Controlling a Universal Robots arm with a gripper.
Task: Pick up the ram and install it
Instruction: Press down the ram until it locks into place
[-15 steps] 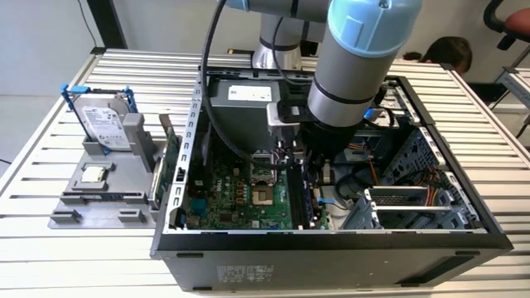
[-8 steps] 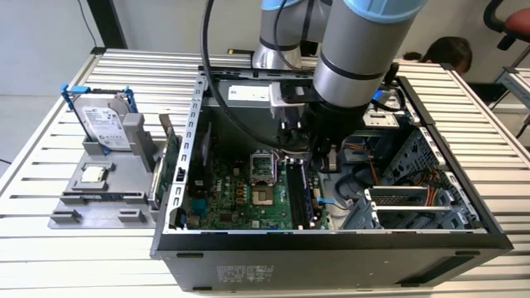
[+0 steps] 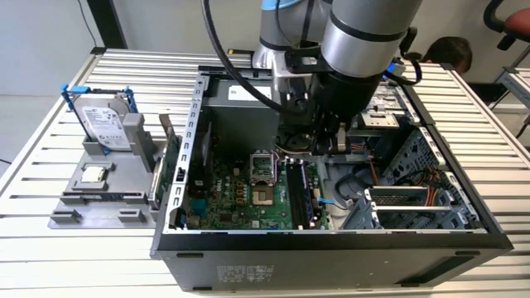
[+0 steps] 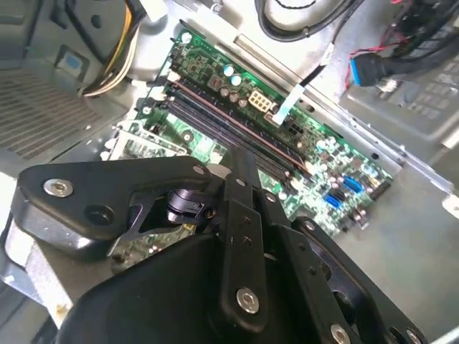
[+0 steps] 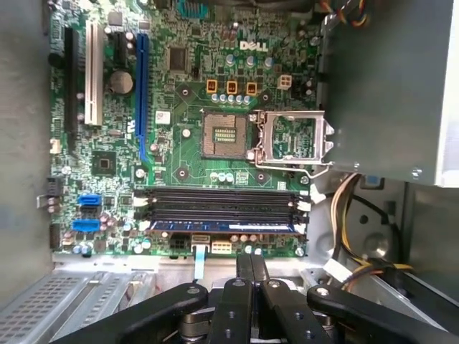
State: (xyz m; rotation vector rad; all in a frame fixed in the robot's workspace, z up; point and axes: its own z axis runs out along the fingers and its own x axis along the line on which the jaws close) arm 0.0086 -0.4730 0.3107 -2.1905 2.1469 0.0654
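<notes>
The ram (image 5: 222, 225) sits edge-up in the memory slot nearest the board's edge, a thin dark strip with a bluish top. In the exterior view the ram (image 3: 297, 186) stands in the slots right of the processor socket. My gripper (image 3: 324, 144) hangs inside the open computer case, above the far end of the slots. In both wrist views its fingers (image 5: 244, 276) press together with nothing between them, and the gripper (image 4: 240, 156) is clear of the stick.
The open case (image 3: 195, 112) walls me in, with a metal drive cage (image 3: 414, 198) and cables at the exterior view's right. Outside, at the left, a grey stand holds a hard drive (image 3: 105, 127) in a blue frame and a green expansion card (image 3: 170, 162).
</notes>
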